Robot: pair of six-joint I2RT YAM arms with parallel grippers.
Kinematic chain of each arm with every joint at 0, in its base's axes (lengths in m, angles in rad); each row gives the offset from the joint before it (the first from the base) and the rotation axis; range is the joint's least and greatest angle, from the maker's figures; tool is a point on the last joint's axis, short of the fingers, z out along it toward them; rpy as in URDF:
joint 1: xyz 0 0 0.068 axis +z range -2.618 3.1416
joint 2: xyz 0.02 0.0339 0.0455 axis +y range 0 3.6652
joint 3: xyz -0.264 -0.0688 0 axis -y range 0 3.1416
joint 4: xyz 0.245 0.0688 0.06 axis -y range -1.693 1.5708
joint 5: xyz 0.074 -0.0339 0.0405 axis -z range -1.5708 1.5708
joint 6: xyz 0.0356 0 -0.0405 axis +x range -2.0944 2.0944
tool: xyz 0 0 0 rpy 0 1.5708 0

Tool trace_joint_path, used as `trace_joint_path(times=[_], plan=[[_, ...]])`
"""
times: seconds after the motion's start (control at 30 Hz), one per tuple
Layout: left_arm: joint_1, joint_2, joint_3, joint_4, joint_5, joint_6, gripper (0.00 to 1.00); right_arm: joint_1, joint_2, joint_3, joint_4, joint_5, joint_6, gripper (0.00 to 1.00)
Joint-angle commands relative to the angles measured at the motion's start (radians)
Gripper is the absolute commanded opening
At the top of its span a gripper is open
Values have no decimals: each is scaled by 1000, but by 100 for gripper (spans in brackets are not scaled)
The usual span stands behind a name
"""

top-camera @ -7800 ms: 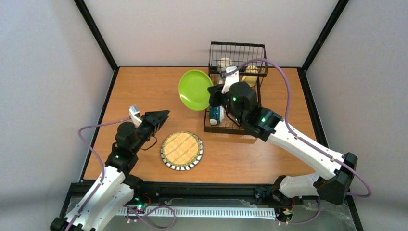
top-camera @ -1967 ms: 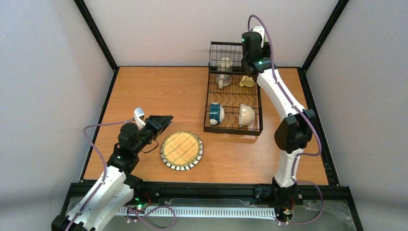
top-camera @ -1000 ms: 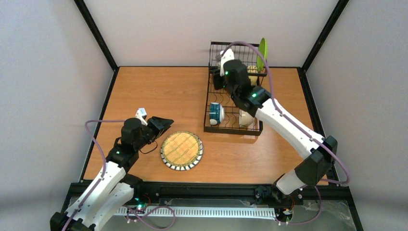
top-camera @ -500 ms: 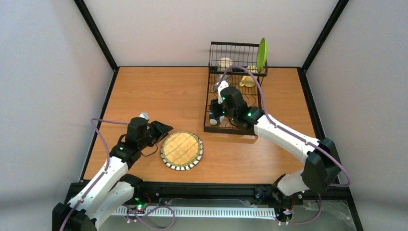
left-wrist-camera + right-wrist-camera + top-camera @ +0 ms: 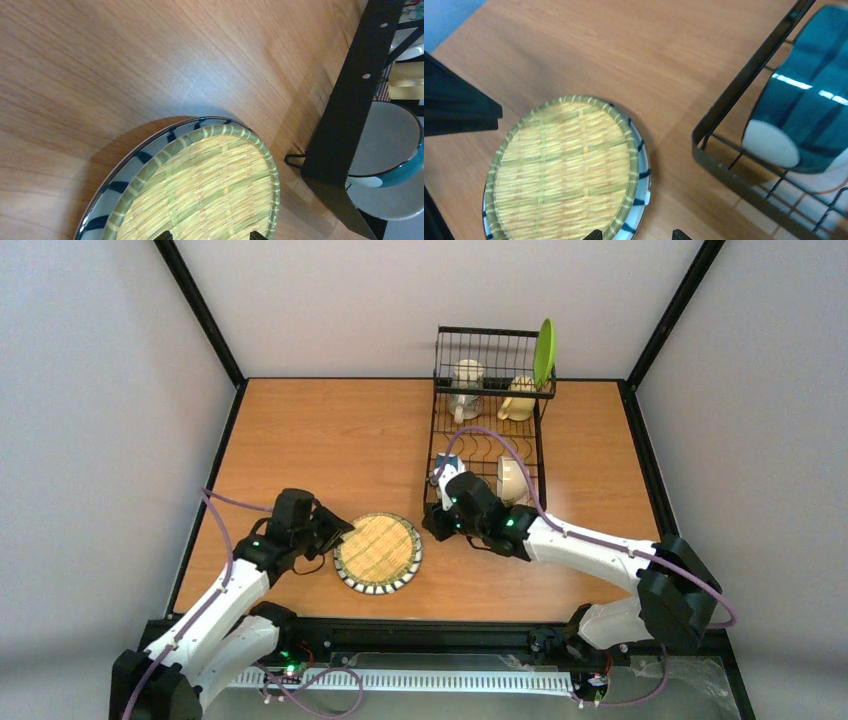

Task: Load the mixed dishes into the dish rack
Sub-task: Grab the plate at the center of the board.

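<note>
Seen from above, the dish rack stands toward 1 o'clock on the table, with its raised basket at the far end. A plain green plate stands on edge at the basket's 3 o'clock side. Under the basket a white mug sits at the 9 o'clock side and a cream mug at the 3 o'clock side. On the flat base nearer the arms, a cream-white bowl lies on its side. A teal-banded cup also lies on its side, just inside the rack's corner at about 7 o'clock, its open mouth turned outward.

One dish is not yet loaded. A round plate with a yellow-green woven tray on it and a dark-and-white striped rim lies flat on the table at about 6 o'clock, near the rack's near corner but apart from it.

The left claw is low at the plate's 10 o'clock edge, released, fingers spread and holding nothing; its wrist view looks straight across the plate. Whether a fingertip touches the rim cannot be told. The right claw hangs at the rack's 7 o'clock corner, between rack and plate, also released and empty, pointing toward the plate.
</note>
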Motion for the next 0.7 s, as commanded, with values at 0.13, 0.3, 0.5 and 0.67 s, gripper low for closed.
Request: trace_joint_path(times=[0.13, 0.3, 0.5, 0.67], plan=[[4, -55, 11, -135, -40, 11, 87, 57, 1, -89, 116, -15, 61, 80], [2, -77, 3, -167, -39, 9, 87, 62, 17, -121, 189, -44, 70, 80], [4, -83, -18, -176, -31, 8, 87, 62, 54, -150, 263, -74, 94, 80], [4, -80, -31, -176, -34, 8, 87, 61, 90, -159, 302, -81, 116, 80]])
